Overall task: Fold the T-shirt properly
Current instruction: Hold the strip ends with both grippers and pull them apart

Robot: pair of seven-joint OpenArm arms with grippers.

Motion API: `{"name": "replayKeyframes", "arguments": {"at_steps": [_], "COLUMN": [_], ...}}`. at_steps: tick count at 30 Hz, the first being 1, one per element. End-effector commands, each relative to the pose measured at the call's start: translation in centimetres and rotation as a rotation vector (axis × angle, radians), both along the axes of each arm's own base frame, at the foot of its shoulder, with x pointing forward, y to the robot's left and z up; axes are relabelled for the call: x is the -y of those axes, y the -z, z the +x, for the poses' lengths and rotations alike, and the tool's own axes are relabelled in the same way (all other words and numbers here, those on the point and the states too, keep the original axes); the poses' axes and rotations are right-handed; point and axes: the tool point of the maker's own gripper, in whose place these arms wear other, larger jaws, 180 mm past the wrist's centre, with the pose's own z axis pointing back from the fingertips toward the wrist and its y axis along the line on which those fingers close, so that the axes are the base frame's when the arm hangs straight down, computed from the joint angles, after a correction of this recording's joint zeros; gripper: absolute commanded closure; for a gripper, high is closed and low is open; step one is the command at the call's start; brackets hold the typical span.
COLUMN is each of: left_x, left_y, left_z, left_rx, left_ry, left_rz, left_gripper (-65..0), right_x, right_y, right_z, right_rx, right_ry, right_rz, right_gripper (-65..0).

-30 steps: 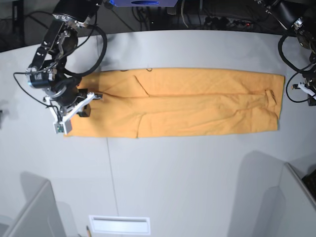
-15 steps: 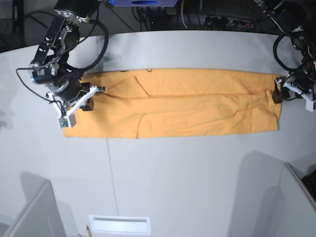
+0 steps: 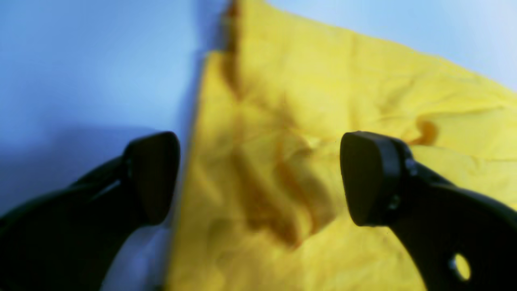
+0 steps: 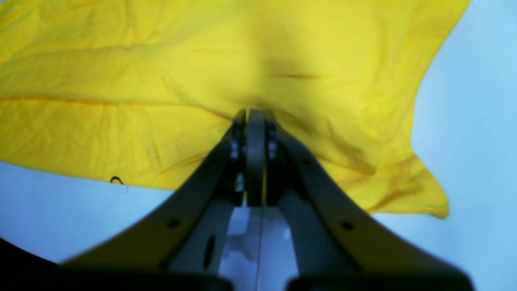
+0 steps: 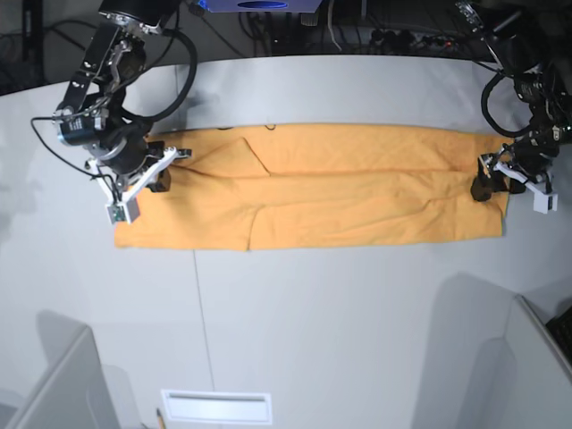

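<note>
The light-orange T-shirt lies flat on the grey table as a long folded strip running left to right. At its right end my left gripper stands open. In the left wrist view, one of the left gripper's fingers is over the table and the other over the T-shirt, so they straddle the cloth's edge. At the strip's left end my right gripper is shut. In the right wrist view the right gripper's tips sit over the T-shirt, and no cloth shows between them.
A white slotted plate sits at the table's front edge, with grey panels at the front left and front right. Cables run behind the table's back edge. A seam crosses the table.
My left arm has come in from the right edge to the shirt's right end and its jaws have opened. The right arm has shifted slightly to the right over the left end.
</note>
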Motion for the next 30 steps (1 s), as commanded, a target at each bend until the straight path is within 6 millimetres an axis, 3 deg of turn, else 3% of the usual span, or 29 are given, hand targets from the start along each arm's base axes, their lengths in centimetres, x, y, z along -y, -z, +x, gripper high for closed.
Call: {"name": "replayKeyframes", "arguments": {"at_steps": [1, 10, 15, 22, 26, 30], "left_x": [0.7, 0.5, 0.1, -3.3, -3.2, -2.5], "left_y": [1.1, 1.1, 0.9, -2.6, -5.2, -6.6], "left_z": [-1.0, -1.0, -0.8, 0.4, 1.4, 0.5], "left_rx": [-0.068, -0.069, -0.06, 0.004, 0.06, 0.079], "left_ry": [0.042, 0.038, 0.028, -0.002, 0.034, 0.079], "left_rz": [0.005, 0.006, 0.007, 0.088, 0.156, 0.228], "left_gripper": [-52.3, -1.3, 0.0, 0.0, 0.0, 0.0], "right_x": [-0.5, -0.6, -0.6, -0.7, -0.7, -0.7], "right_y": [-1.2, -0.9, -0.8, -0.8, -0.9, -0.9], "right_z": [0.9, 0.4, 0.3, 0.1, 0.3, 0.3], "right_rx": [0.056, 0.043, 0.042, 0.04, 0.043, 0.043], "right_ry": [-0.002, 0.001, 0.0, 0.002, 0.002, 0.002], "right_rz": [0.016, 0.021, 0.02, 0.022, 0.022, 0.022], "right_gripper": [0.0, 0.0, 0.0, 0.0, 0.0, 0.0]}}
